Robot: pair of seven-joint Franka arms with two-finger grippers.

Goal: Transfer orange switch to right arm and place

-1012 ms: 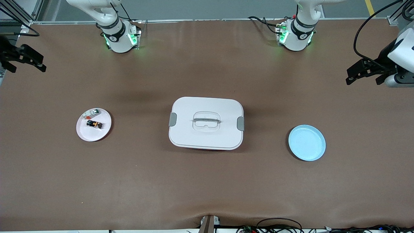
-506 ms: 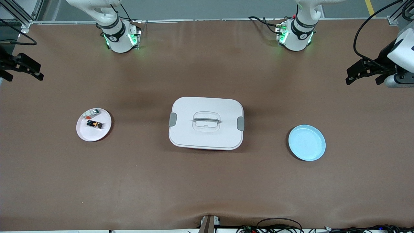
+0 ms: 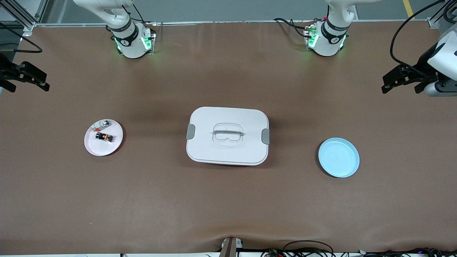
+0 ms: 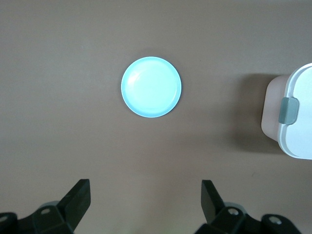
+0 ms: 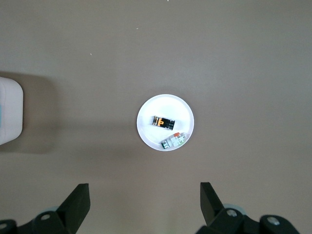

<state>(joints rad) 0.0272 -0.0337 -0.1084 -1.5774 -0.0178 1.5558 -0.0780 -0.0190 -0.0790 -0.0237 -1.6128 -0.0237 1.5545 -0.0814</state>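
The orange switch (image 3: 104,136), a tiny black block with an orange patch, lies on a small white plate (image 3: 93,149) toward the right arm's end of the table. It also shows in the right wrist view (image 5: 164,122) on that plate (image 5: 146,127). My right gripper (image 3: 28,84) is open and empty, high over the table edge at its own end; in its wrist view (image 5: 145,195) the plate lies well apart from it. My left gripper (image 3: 400,85) is open and empty, high over the left arm's end (image 4: 146,195).
A small whitish piece with green and red bits (image 3: 101,124) shares the white plate (image 5: 174,141). A closed white box with a handle (image 3: 227,135) stands mid-table. An empty light blue plate (image 3: 339,157) lies toward the left arm's end (image 4: 151,87).
My right gripper has drifted slightly at the table's edge. The left gripper, the switch and the plates have not moved.
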